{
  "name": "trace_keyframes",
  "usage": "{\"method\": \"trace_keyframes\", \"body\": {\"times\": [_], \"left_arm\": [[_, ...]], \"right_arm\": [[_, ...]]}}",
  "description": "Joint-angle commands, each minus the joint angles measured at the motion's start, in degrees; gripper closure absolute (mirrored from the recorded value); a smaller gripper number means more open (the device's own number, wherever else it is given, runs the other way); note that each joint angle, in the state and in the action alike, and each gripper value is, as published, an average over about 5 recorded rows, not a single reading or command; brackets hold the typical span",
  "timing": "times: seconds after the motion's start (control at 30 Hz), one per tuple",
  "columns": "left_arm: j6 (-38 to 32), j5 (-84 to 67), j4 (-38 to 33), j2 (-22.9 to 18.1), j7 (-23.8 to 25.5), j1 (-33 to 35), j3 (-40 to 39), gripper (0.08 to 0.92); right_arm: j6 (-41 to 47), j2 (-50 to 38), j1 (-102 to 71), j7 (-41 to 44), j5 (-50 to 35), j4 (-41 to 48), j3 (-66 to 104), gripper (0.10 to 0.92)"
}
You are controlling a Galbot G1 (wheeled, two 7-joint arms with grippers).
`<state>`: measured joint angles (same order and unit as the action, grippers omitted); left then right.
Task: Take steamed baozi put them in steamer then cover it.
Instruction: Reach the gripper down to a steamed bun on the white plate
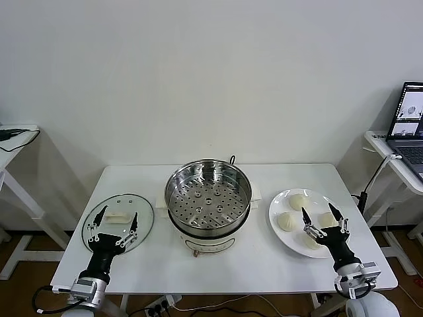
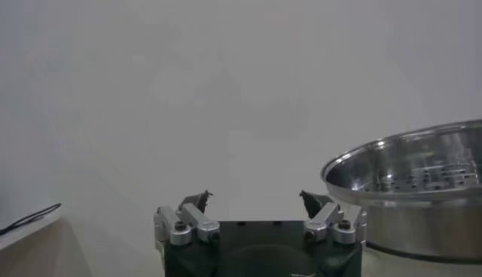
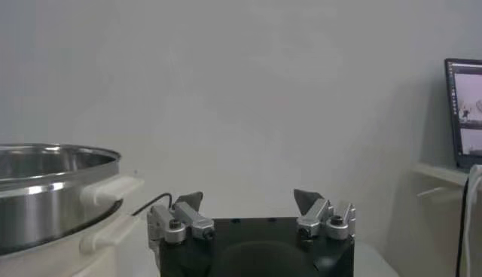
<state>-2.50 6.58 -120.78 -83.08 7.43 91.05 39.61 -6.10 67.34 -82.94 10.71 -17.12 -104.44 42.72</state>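
**Operator:** Report gripper positions, nearest items first.

**Inspector:** The left gripper (image 1: 117,223) sits at the near left of the white table (image 1: 264,264), above the near edge of the cover (image 1: 118,221). Its jaws stand wide apart and hold nothing. The right gripper (image 1: 324,220) sits at the near right, above the near part of the white plate (image 1: 281,205). Its jaws are also spread wide and empty.

**Operator:** Confirm from the wrist cameras.

**Inspector:** The left wrist view shows the left gripper (image 2: 257,201) with both dark fingertips (image 2: 197,200) apart and nothing between them. The right wrist view shows the same for the right gripper (image 3: 246,201).

**Operator:** Location of the steamed baozi?

**Inspector:** The steamed baozi (image 1: 286,221) all lie on the plate, at the right side of the table. One lies at the far side, one to the left, one to the right, and one nearest, partly hidden by the right gripper.

**Operator:** Location of the steamer?

**Inspector:** The steamer (image 1: 208,201) stands at the table centre, between cover and plate. It is uncovered; its perforated tray is bare. The cover lies flat on the table, just left of the steamer, white handle (image 1: 119,216) upward.

**Operator:** Background items?

**Inspector:** A laptop (image 1: 410,125) is open on a side table (image 1: 383,142) at the far right. A plain wall (image 1: 198,79) stands behind the table.
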Motion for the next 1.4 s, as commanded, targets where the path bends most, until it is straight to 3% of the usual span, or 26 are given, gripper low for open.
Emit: {"method": "trace_keyframes", "body": {"times": [0.03, 0.43, 0.6, 0.77, 1.13, 1.4], "left_arm": [[-0.01, 0.09, -0.06, 0.23, 0.03, 0.01, -0.14, 0.177], [-0.57, 0.0, 0.24, 1.51, 0.21, 0.33, -1.92, 0.177], [-0.58, 0.01, 0.17, 1.55, 0.14, 0.23, -2.21, 0.177], [-0.53, -0.05, 0.19, 1.43, 0.07, -0.1, -2.07, 0.177], [-0.11, -0.02, 1.08, 1.02, -0.02, -0.93, -1.5, 0.177], [-0.1, -0.04, 1.62, 1.0, 0.08, -1.23, -0.53, 0.177]], "right_arm": [[0.91, -1.16, 1.38, 0.0, 2.3, 0.73, 0.15, 0.203], [4.93, -26.4, 20.01, 4.28, 23.19, 13.75, -8.89, 0.203], [5.35, -34.8, 30.97, 12.9, 27.85, 18.94, -21.74, 0.203], [4.41, -39.81, 46.46, 27.11, 30.71, 25.18, -38.26, 0.203], [-1.17, -31.39, 79.81, 53.78, 30.31, 43.9, -69.39, 0.203], [-2.73, -22.54, 85.42, 59.03, 33.79, 55.28, -72.51, 0.203]]}}
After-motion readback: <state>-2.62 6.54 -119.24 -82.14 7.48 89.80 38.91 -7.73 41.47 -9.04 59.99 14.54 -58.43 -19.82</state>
